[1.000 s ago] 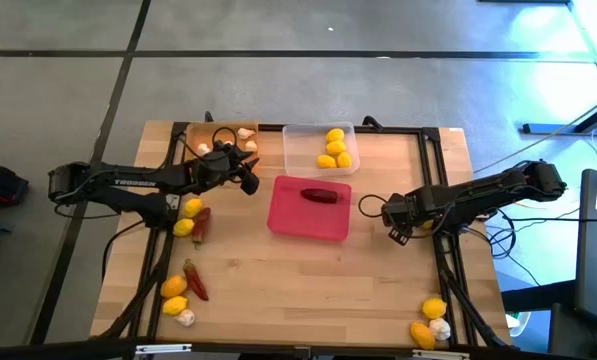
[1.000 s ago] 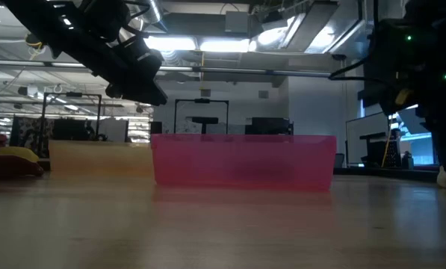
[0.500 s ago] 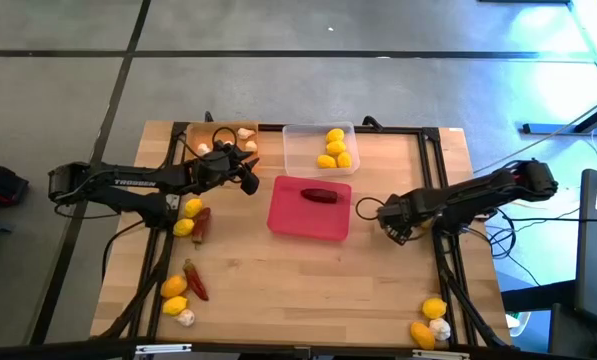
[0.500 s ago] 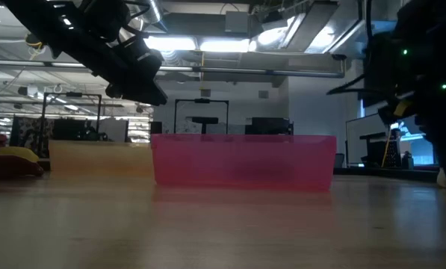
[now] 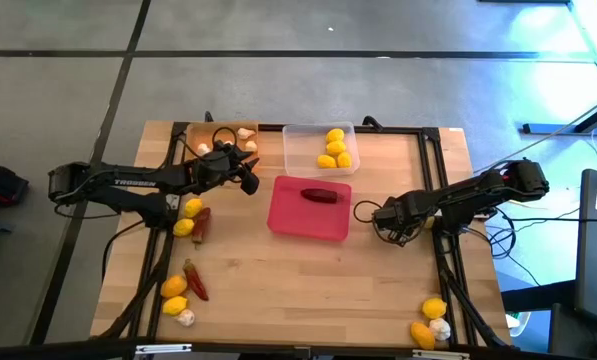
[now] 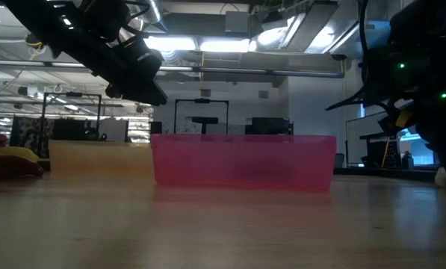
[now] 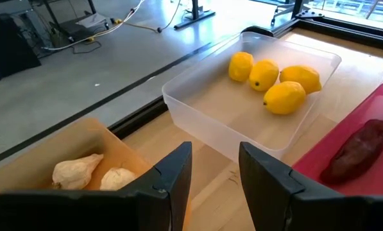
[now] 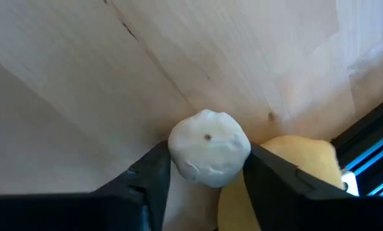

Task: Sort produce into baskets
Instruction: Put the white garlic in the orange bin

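My right gripper (image 5: 391,217) is over the bare table just right of the pink tray (image 5: 290,222) and is closing on a white garlic bulb (image 8: 208,147). A lemon (image 8: 287,173) shows behind the bulb; whether it touches it I cannot tell. The pink tray holds one dark red chili (image 5: 320,195). My left gripper (image 5: 248,177) is open and empty, hovering between the orange tray (image 5: 200,131), which holds garlic bulbs (image 7: 79,170), and the clear tray (image 5: 303,150), which holds several lemons (image 7: 271,80). My right gripper is closing on the garlic bulb with its two fingers, one finger (image 8: 154,168) on each of the bulb's opposite sides (image 8: 178,154). The bulb still sits on the table, with the wood showing behind it.
Loose lemons and chilies lie by the table's left edge (image 5: 190,218), with more lemons, a chili and a garlic bulb at the near left (image 5: 181,295). Two lemons and a garlic bulb sit at the near right corner (image 5: 430,322). A black rail (image 5: 448,280) runs along the right side.
My right gripper has moved down a little and is closing on the garlic bulb.
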